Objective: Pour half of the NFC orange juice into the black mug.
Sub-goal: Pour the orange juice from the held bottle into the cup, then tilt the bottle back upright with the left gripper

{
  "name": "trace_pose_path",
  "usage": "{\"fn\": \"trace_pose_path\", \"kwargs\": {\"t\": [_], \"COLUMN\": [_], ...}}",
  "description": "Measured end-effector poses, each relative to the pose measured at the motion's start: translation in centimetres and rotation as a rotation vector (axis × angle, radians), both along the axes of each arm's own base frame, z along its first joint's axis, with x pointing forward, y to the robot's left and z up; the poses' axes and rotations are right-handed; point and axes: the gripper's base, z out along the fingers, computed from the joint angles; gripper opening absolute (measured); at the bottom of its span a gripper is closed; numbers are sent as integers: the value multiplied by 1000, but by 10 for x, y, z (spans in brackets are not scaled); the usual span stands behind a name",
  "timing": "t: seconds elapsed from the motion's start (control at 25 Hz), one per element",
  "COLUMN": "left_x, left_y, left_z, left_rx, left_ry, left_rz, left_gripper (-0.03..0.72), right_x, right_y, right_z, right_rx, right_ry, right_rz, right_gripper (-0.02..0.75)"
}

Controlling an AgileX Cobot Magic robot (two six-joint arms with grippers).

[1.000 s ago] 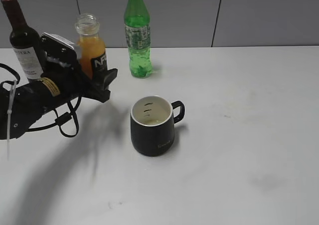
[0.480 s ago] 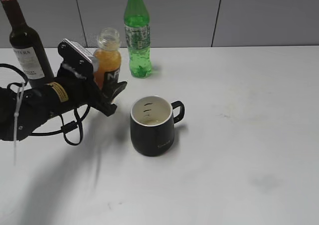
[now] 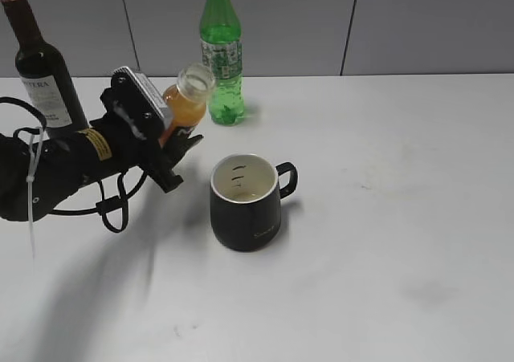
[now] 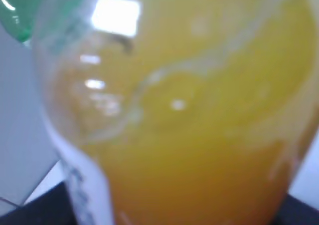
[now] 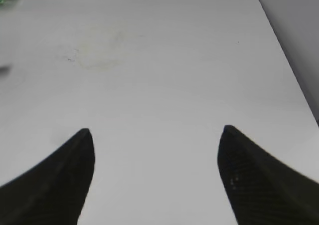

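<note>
The left end effector (image 3: 173,141) is clamped on the NFC orange juice (image 3: 183,103), holding the capless bottle above the worktop (image 3: 385,185), tilted with its open mouth up and to the right, toward the black mug (image 3: 245,203) but still to the mug's left. Orange liquid fills most of the bottle, and in the left wrist view it sits slanted against the clear wall (image 4: 189,115). The mug stands upright on the worktop, handle to the right, with a little pale liquid at the bottom of its white inside. A green soda bottle (image 3: 221,53) and a dark wine bottle (image 3: 38,65) stand behind. The right end effector (image 5: 155,170) hangs over bare worktop, its fingers wide apart.
</note>
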Motion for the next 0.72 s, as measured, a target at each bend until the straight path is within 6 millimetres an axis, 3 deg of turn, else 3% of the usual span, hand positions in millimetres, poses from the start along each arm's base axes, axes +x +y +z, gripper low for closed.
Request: {"fn": "trace_pose_path", "kwargs": {"t": [0.72], "left_x": [2], "left_y": [-2], "left_z": [5], "left_rx": [208], "left_ry": [-265], "left_rz": [-90], "left_gripper": [469], "right_x": [0], "right_y": [0], "right_z": [0], "right_rx": [0], "right_ry": [0], "right_rz": [0], "right_gripper": [585]}}
